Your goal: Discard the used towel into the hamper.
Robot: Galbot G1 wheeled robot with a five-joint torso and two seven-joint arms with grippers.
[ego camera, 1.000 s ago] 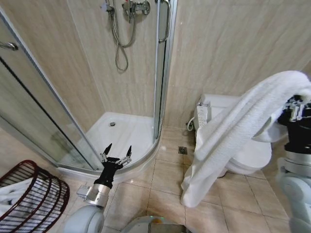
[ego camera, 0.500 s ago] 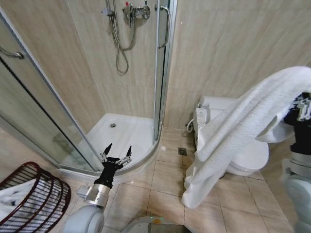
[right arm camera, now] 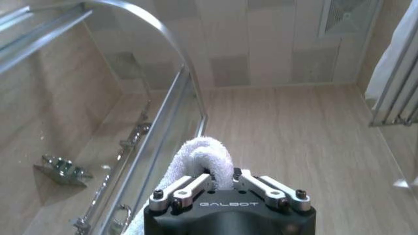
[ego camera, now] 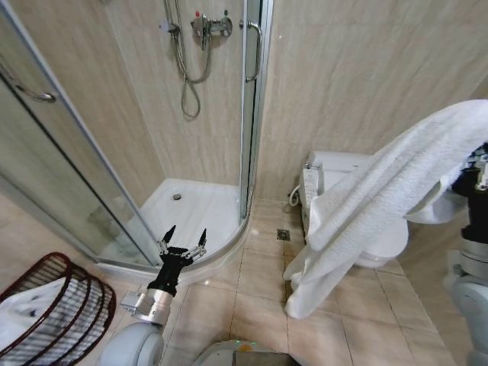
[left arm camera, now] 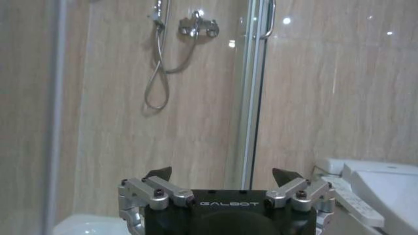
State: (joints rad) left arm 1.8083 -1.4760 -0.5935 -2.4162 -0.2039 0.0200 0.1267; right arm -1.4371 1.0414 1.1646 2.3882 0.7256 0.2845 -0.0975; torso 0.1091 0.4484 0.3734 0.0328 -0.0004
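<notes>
Whole head view has shifted since the earlier frames: shower fittings sit lower in the picture, toilet has slid left, and more of the hamper (ego camera: 53, 313) shows at lower left. That's the camera turning, not the things moving. Left gripper (ego camera: 185, 238) sits at the same spot in the picture as before; the towel (ego camera: 374, 210) hangs much as it did.

Near: left arm parked low in front of the robot, gripper pointing up toward the shower, jaws spread wide apart with nothing between them. In the left wrist view the left gripper's two dark fingertips (left arm camera: 158, 173) stand well apart against the tiled wall.

Hamper on the floor at the robot's lower left, standing upright with the open mouth facing up, dark red-brown wire weave, some white cloth already inside. Well apart from the towel.

Right side: towel is white, long, draped from the raised right arm at the head view's right edge and trailing down to just above the tile floor (ego camera: 259, 297) in front of the toilet (ego camera: 347, 171). In the right wrist view the right gripper (right arm camera: 220, 182) has its jaws clamped on a fold of towel, which bulges up between them.

Farther: corner shower stall (ego camera: 191, 206) with white tray, curved glass doors, chrome frame. On the far wall, mixer tap (ego camera: 210, 24) and hanging hose (ego camera: 189, 84). A floor drain (ego camera: 284, 235) is between shower and toilet.
</notes>
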